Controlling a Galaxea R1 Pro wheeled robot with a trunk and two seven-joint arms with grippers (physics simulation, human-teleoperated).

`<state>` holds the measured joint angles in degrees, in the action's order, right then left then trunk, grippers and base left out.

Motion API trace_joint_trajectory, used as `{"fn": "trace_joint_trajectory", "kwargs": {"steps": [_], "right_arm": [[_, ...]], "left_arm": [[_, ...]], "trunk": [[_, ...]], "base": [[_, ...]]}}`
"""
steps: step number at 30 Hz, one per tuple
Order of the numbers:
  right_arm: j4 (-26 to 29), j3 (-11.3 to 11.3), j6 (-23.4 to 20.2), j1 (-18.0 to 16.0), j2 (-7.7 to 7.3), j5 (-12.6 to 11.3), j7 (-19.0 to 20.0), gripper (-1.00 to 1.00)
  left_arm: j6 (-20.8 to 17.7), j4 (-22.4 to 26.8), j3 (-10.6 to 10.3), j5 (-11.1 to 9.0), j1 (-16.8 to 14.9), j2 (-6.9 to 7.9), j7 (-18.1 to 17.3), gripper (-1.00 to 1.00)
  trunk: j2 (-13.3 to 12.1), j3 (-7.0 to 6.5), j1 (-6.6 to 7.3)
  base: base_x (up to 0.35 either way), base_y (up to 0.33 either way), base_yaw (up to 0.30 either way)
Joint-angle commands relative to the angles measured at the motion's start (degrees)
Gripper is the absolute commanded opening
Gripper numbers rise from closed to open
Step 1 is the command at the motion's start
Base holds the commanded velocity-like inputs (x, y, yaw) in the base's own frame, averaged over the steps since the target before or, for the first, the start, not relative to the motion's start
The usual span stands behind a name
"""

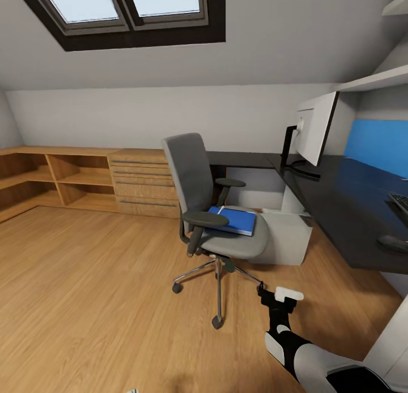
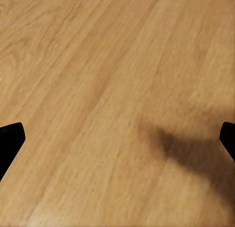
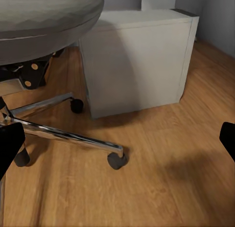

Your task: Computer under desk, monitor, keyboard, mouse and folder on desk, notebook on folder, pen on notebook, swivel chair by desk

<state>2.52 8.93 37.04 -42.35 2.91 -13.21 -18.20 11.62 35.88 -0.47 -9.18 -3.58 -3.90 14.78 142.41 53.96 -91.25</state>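
Running along the left edge of the head view, low wooden shelving (image 1: pixel 62 175) sits under the skylight (image 1: pixel 127 11). At centre, the swivel chair (image 1: pixel 212 212) stands on the wooden floor (image 1: pixel 85 302) with the folder (image 1: pixel 233 219) flat on its seat. Just right of it, the computer (image 1: pixel 286 237) stands at the desk (image 1: pixel 334 203) edge. The monitor (image 1: pixel 314 129) stands upright on the desk; the keyboard (image 1: pixel 400 202) and mouse (image 1: pixel 392 243) lie at the far right. At lower right the right gripper (image 3: pixel 117 138) hangs low, fingers spread wide, empty. The left gripper (image 2: pixel 117 138) is likewise spread, empty.
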Motion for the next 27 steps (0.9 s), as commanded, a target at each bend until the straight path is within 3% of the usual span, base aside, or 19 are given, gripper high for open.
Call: {"fn": "trace_joint_trajectory", "kwargs": {"steps": [1,15,20,22,23,25,27], "right_arm": [[-0.02,0.5,0.12,-0.03,0.01,-0.4,-0.26,1.0],[0.01,0.47,0.92,-0.01,-0.27,-0.28,-0.29,1.0],[0.09,0.48,0.87,-0.01,-0.27,-0.31,-0.28,1.0],[0.1,0.48,0.86,-0.01,-0.27,-0.32,-0.29,1.0],[0.13,0.48,0.85,-0.01,-0.28,-0.32,-0.32,1.0],[0.17,0.48,0.8,-0.01,-0.28,-0.32,-0.33,1.0],[0.18,0.48,0.78,-0.01,-0.28,-0.35,-0.34,1.0]], "left_arm": [[0.25,-0.02,-0.06,-0.49,-0.02,0.0,0.07,1.0],[0.13,0.47,-0.12,-0.33,-0.02,-0.18,0.38,1.0],[-1.92,5.23,-0.46,-0.25,-0.02,-0.23,0.43,1.0],[-4.31,7.44,-0.5,-0.24,-0.02,-0.23,0.47,1.0],[-10.63,11.36,-0.54,-0.27,-0.06,-0.31,0.71,1.0],[-17.05,15.37,-0.56,-0.29,-0.2,-0.39,0.82,1.0],[-20.58,18.13,-0.57,-0.33,-0.43,-0.43,0.9,1.0]], "trunk": [[0.02,0.06,0.01],[0.02,0.06,0.01],[0.02,0.06,0.01],[0.02,0.06,0.01],[0.02,0.06,0.01],[0.02,0.06,0.01],[0.02,0.06,0.01]], "base": [[0.002,0.001,0.0],[0.0,0.0,0.0],[0.0,0.0,0.0],[0.0,0.0,0.0],[0.0,0.0,0.0],[0.0,0.0,0.0],[0.0,0.0,0.0]]}}
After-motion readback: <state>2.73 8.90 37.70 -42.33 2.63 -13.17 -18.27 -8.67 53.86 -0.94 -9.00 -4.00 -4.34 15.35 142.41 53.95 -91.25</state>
